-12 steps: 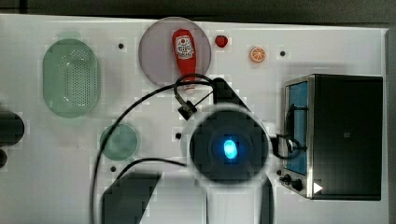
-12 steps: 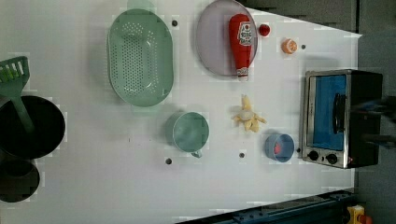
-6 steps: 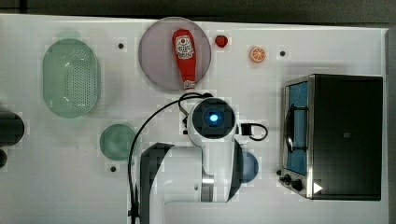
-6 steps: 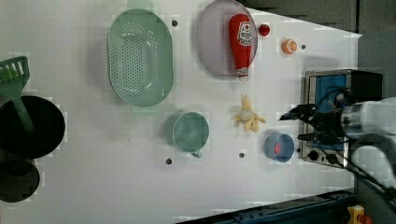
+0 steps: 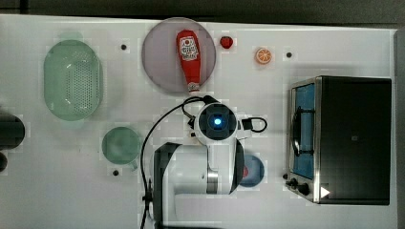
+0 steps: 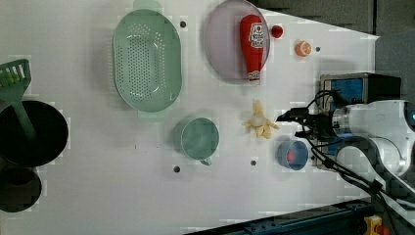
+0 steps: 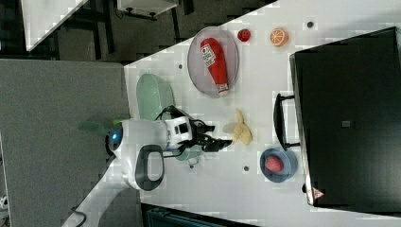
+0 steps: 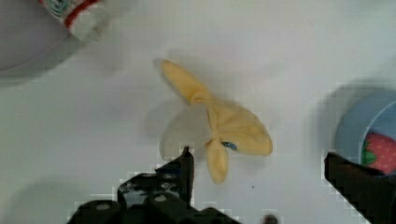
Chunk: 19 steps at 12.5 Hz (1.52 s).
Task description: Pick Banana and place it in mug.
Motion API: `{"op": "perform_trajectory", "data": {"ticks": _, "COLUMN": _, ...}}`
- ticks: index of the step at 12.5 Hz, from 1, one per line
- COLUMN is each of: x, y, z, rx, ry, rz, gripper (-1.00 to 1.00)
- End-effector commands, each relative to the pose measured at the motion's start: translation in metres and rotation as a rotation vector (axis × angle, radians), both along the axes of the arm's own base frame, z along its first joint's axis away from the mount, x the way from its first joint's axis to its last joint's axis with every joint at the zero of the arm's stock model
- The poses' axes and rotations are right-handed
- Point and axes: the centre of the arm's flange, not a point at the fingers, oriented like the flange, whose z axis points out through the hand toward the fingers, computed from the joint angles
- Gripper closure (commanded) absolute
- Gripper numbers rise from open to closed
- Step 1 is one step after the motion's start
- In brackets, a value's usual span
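1. Banana: peeled toy, skins splayed, flat on the white table between ketchup plate and blue bowl; free, untouched.
2. Gripper: fingers spread wide, poised above the banana, apparently to straddle it.
3. Mug: upright, empty, near the banana on the left view's left, ready to receive it.

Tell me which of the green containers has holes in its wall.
The large oval green colander; the small round teal mug beside it has smooth, solid walls.
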Motion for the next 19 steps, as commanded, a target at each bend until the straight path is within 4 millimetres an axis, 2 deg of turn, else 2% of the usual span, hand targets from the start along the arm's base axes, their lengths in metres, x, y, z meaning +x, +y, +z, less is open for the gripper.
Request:
{"op": "perform_trajectory", "data": {"ticks": 1, "x": 0.001, "y": -0.001, "z": -0.031, "rx": 0.016, "ry": -0.005, "rz": 0.055, "gripper": -1.0}}
{"op": "perform_trajectory", "data": {"ticks": 4, "x": -0.001, "y": -0.006, "z": -0.072, "rx": 0.01, "ry": -0.022, "rz": 0.049, "gripper": -1.0}}
{"op": "perform_trajectory", "data": {"ticks": 7, "x": -0.001, "y": -0.006, "z": -0.099, "rx": 0.007, "ry": -0.066, "rz": 0.051, "gripper": -1.0}}
{"op": "perform_trajectory", "data": {"ticks": 8, "x": -0.002, "y": -0.004, "z": -0.104, "rx": 0.008, "ry": -0.065, "rz": 0.054, "gripper": -0.93}}
{"op": "perform_trajectory", "data": {"ticks": 10, "x": -0.003, "y": -0.008, "z": -0.109, "rx": 0.005, "ry": -0.06, "rz": 0.047, "gripper": -0.43}}
{"op": "perform_trajectory", "data": {"ticks": 13, "x": 0.0, "y": -0.008, "z": -0.107, "rx": 0.004, "ry": -0.081, "rz": 0.048, "gripper": 0.25}}
{"op": "perform_trajectory", "data": {"ticks": 15, "x": 0.003, "y": -0.009, "z": -0.098, "rx": 0.003, "ry": -0.097, "rz": 0.047, "gripper": 0.26}}
{"op": "perform_trajectory", "data": {"ticks": 16, "x": 0.007, "y": -0.01, "z": -0.087, "rx": 0.001, "ry": -0.119, "rz": 0.045, "gripper": 0.26}}
{"op": "perform_trajectory", "data": {"ticks": 19, "x": 0.015, "y": -0.013, "z": -0.03, "rx": -0.002, "ry": -0.167, "rz": 0.039, "gripper": 0.26}}
